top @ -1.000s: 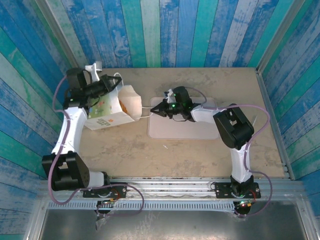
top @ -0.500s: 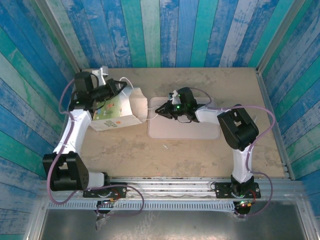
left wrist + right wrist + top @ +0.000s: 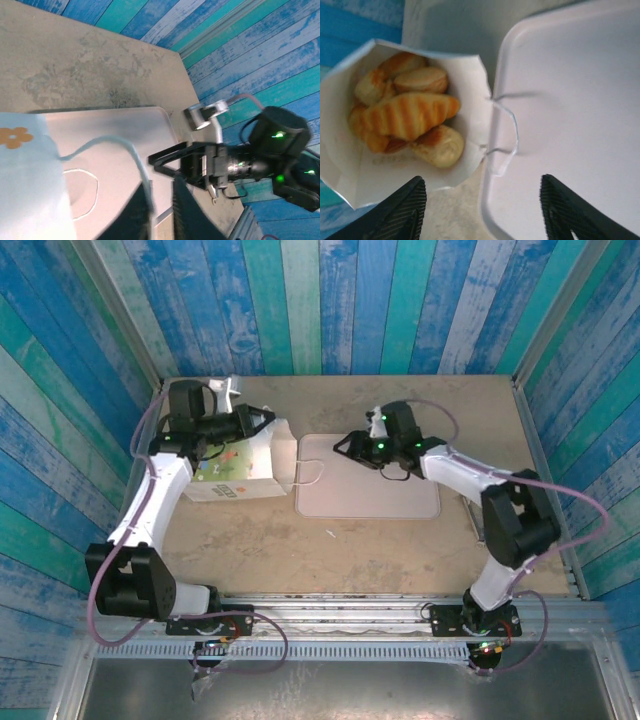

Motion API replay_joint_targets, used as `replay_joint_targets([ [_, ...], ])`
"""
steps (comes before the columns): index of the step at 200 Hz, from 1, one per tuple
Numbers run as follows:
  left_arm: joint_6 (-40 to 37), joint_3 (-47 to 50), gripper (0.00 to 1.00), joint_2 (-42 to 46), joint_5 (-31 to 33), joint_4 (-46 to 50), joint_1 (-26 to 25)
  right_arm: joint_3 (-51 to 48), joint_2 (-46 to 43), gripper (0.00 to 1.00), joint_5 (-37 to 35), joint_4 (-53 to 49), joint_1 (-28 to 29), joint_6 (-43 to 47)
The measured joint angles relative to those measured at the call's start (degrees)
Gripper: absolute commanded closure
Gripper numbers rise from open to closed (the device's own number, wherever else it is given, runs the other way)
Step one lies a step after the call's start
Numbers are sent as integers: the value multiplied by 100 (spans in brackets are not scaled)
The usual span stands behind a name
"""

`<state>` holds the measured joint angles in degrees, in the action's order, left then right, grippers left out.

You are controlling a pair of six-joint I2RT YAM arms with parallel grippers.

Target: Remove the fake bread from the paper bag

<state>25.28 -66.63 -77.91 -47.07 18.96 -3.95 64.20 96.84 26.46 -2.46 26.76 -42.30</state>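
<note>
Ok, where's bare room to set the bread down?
The flat pale pink tray is bare except its left edge, where the white cord handle lies. Nearly bare tabletop borders its near side. Crowded: the white paper bag mouth, packed with golden toy pastries.

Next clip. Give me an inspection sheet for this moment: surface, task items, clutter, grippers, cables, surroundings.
Surface: beige table, stained; a pale pink tray lies on it.
Job's things: paper bag on its side, mouth toward the tray, one cord handle resting on the tray; fake bread inside the bag, a croissant on top; none on the tray.
Clutter: a long thin object right of the tray, a small white scrap in front of it.
Grippers: left gripper by the bag's mouth, jaws slightly apart, second cord handle running between them; right gripper open, facing the bag's mouth.
Cables: purple cables along both arms.
Surroundings: blue and teal plank walls.
</note>
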Motion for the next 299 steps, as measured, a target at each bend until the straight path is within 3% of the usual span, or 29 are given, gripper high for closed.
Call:
replay_joint_targets([
  [9,-9,-22,66,-33,37,81,-9,-105,-267,26,-273,-203,-79,164],
  [26,-142,-114,49,-70,120,249,-28,-264,-796,17,-831,-627,-234,468],
  [44,-181,-267,38,-92,195,372,-31,-350,-1290,0,-1287,-1043,-437,737],
  [107,-472,-450,21,-94,470,483,-31,-905,-2697,0,-2892,-2317,-2302,1200],
  [154,-518,374,5,708,1014,-271,-31,-1064,-2389,0,-3038,-3322,-3641,1690],
  [189,-656,756,0,1377,1449,-697,-31,-968,-1655,0,-3119,-3978,-3773,1978],
  [212,-745,1078,5,1683,1735,-925,-31,-1097,-1467,0,-3165,-4118,-3812,2052],
  [299,-1049,1497,6,2052,2319,-1213,-31,-2492,-2367,0,-2494,-3423,-4253,1976],
])
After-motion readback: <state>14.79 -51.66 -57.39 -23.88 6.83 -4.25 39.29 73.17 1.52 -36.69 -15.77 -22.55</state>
